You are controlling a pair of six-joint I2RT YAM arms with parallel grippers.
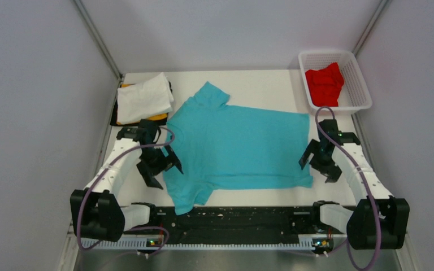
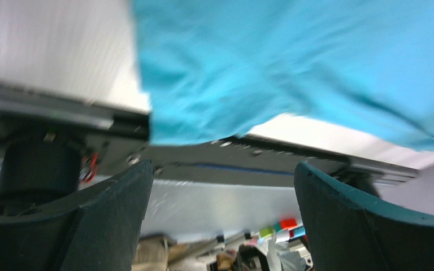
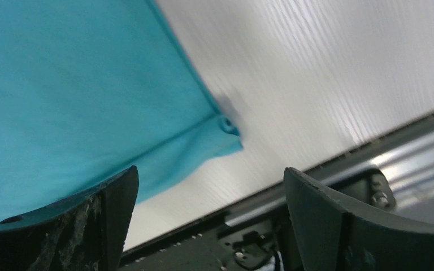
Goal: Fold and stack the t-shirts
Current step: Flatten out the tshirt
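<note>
Two arms rose from the near edge, each bent at the elbow and reaching inward over the white table [image 1: 260, 79]. The left gripper [image 1: 164, 173] hung at the collar end of the turquoise-blue t-shirt [image 1: 237, 147], tilted down. In its wrist view its two dark fingers [image 2: 118, 217] stood wide apart with nothing between them. The right gripper [image 1: 319, 168] hung just beside the near hem corner. Its fingers [image 3: 339, 226] were likewise spread, and only cloth and table showed beyond them.

The one turquoise-blue t-shirt lay flat in the middle of the table. It was soft and lightly wrinkled, with one short sleeve reaching the black rail [image 1: 248, 217] at the near edge and the other pointing away.

At the far left sat one stack of three folded shirts: the white t-shirt [image 1: 144, 97] on top, the yellow-orange t-shirt [image 1: 159, 117] showing as a thin edge beneath, and the black t-shirt [image 1: 114, 119] lowest, barely seen. At the far right one white plastic mesh basket [image 1: 363, 93] held the red t-shirt [image 1: 324, 83], crumpled.
</note>
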